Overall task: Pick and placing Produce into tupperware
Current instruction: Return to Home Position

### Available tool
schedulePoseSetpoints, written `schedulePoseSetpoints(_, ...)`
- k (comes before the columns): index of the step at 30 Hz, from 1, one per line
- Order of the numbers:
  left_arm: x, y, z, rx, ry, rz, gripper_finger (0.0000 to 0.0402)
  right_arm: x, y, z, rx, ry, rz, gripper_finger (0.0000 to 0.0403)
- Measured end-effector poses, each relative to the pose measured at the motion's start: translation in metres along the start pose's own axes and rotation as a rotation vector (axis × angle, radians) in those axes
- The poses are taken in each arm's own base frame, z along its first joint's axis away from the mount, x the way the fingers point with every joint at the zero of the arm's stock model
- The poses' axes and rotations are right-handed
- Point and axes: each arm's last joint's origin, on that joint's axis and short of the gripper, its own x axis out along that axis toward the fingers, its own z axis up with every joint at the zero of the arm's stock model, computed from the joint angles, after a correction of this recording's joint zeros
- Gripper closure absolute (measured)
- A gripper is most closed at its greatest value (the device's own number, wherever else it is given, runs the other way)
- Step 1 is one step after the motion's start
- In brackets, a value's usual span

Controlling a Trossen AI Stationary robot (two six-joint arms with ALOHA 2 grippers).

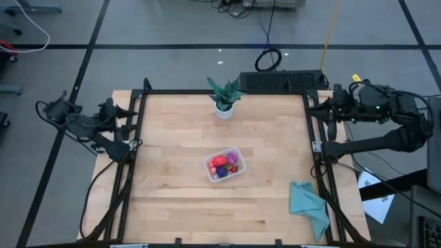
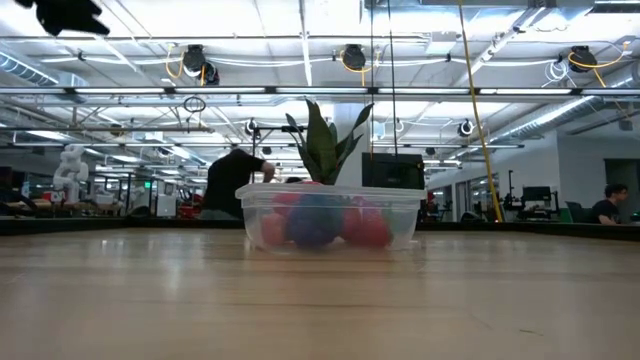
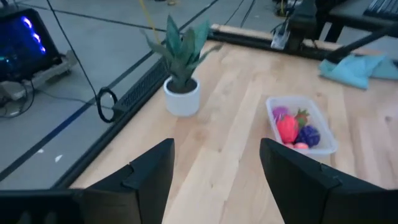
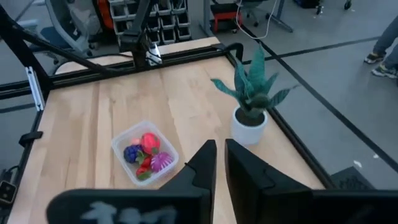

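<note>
Low view, nearest item: bare wooden tabletop [image 2: 320,310]. Next, seen from above: teal cloth [image 1: 308,203], crumpled by the right edge, well apart from the container and no part of the job. Middle of the tabletop: tupperware [image 2: 405,225], clear, upright, holding all the produce [image 2: 315,222] you can see, with red, pink and purple pieces heaped inside its walls and none lying outside in any view. Behind it: potted plant [image 1: 224,100], white pot, at the far edge. Flanking the far corners: left gripper [image 1: 131,116], off the left rail, jaws partly open and empty; right gripper [image 1: 313,109], off the right rail, jaws drawn together on nothing. You may judge both arms set clear of the tabletop because the filling looks complete and only parking remains. Farthest: a person [image 2: 235,182] in the room beyond.
</note>
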Motion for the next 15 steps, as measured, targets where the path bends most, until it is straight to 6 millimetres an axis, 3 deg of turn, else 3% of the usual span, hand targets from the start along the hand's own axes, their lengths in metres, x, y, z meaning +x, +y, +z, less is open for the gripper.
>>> schedulePoseSetpoints(8,0.019,0.005,-0.046,-0.164,-0.035,0.012,0.0160,0.000,-0.008,-0.056,0.065,-0.043,0.011,0.0385)
schedulePoseSetpoints(15,0.047,-0.020,-0.063,-0.171,-0.068,-0.082,0.0160,0.023,-0.009,-0.103,0.061,-0.204,0.066,0.0385)
